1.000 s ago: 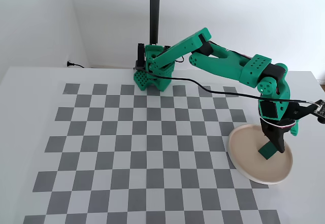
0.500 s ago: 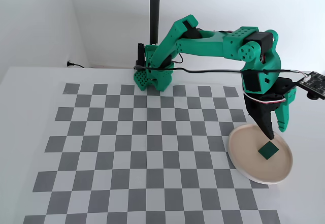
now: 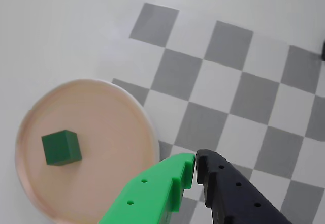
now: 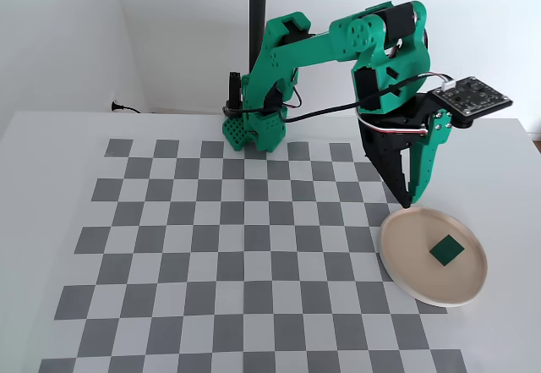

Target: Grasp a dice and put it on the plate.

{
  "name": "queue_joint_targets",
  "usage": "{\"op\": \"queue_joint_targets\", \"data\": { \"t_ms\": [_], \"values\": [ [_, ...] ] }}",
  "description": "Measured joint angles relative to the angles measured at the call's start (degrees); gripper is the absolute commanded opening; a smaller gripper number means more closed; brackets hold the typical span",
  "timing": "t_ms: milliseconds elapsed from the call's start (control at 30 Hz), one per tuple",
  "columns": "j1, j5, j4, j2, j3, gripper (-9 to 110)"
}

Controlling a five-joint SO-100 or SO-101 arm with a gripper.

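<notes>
Claw (image 4: pixel 410 203) empty, fingers together; dice (image 4: pixel 446 251) resting on plate (image 4: pixel 397 259).

In the fixed view the claw points down at centre right of the frame, its tips over the plate's upper left rim. In the wrist view the green and black fingertips (image 3: pixel 194 165) meet at lower centre. The dark green dice lies right of the plate's centre, apart from the claw. The plate sits at lower right on the white bench (image 4: pixel 51 145), overlapping the checkerboard mat (image 4: pixel 245 246).

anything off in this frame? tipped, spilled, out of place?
Nothing stands out. The dice sits flat inside the plate, clear of the rim. The gripper is shut and empty, above the plate's far-left edge in the fixed view.
</notes>
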Motion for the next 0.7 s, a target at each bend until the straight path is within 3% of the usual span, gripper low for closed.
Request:
{"op": "queue_joint_targets", "data": {
  "t_ms": [367, 700],
  "values": [
    [4.75, 2.11, 2.11, 7.21, 4.13, -4],
    [6.33, 0.97, -18.46, 39.64, 45.35, -4]
  ]
}}
